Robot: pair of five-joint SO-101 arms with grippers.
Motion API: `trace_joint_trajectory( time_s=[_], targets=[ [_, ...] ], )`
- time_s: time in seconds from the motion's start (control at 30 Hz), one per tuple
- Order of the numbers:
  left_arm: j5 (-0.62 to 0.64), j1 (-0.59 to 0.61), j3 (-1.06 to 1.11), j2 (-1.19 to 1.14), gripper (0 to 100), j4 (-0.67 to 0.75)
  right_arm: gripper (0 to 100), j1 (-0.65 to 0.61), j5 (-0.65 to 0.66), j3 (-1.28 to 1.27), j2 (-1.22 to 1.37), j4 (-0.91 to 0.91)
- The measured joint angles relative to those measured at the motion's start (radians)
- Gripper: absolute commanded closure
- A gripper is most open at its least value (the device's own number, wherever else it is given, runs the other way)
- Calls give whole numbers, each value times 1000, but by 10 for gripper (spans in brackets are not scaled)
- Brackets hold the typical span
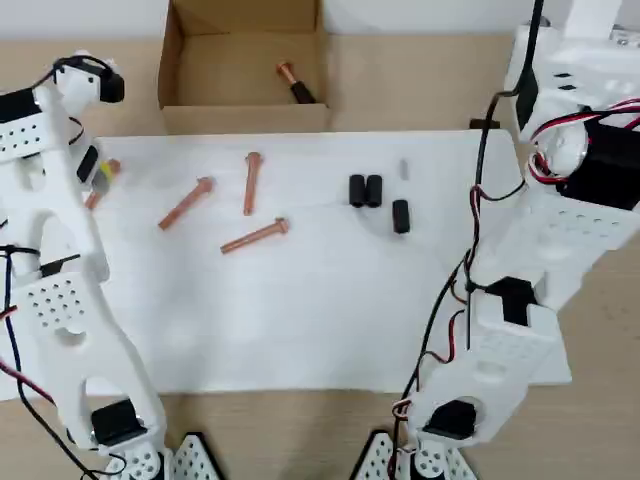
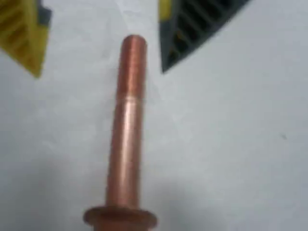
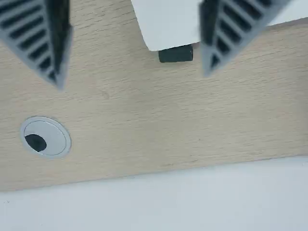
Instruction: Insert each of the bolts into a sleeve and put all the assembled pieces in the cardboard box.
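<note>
- The left gripper (image 2: 98, 67) hangs at the left edge of the white mat (image 1: 300, 330). Its fingers are spread either side of the tip of a copper-coloured metal bolt (image 2: 126, 139) lying flat there, and neither finger is seen touching it. The bolt's head is cut off in the left wrist view, and the arm hides most of the bolt in the high view.
- Three loose copper bolts (image 1: 187, 203) (image 1: 251, 183) (image 1: 255, 236) lie apart on the mat's left half.
- The open brown cardboard box (image 1: 180, 60) stands just beyond the mat's far edge. It holds one assembled piece (image 1: 297, 85), a copper bolt in a black sleeve, near its right wall.
- Three short black cylindrical sleeves lie right of the mat's middle. Two (image 1: 357, 190) (image 1: 374, 190) touch side by side, and the third (image 1: 401, 216) lies just beside them.
- The right gripper (image 3: 134, 79) hangs over the bare wooden table (image 3: 168, 120) past the mat's far right corner, its fingers wide apart and holding nothing. A small black piece (image 3: 175, 54) sits at that corner, and what it is cannot be told.
</note>
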State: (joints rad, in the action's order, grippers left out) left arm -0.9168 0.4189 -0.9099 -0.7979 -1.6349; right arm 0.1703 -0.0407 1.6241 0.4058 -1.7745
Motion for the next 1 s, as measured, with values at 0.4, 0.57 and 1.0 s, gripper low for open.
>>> trace_joint_trajectory(
  time_s=[0.4, 0.57, 1.0],
  targets=[
    [-25, 2, -2, -129, 895, 3, 774, 0, 0, 0, 0, 0],
    [-25, 0, -23, -135, 893, 14, 774, 0, 0, 0, 0, 0],
    [-14, -89, -201, -147, 893, 18, 774, 0, 0, 0, 0, 0]
  ],
)
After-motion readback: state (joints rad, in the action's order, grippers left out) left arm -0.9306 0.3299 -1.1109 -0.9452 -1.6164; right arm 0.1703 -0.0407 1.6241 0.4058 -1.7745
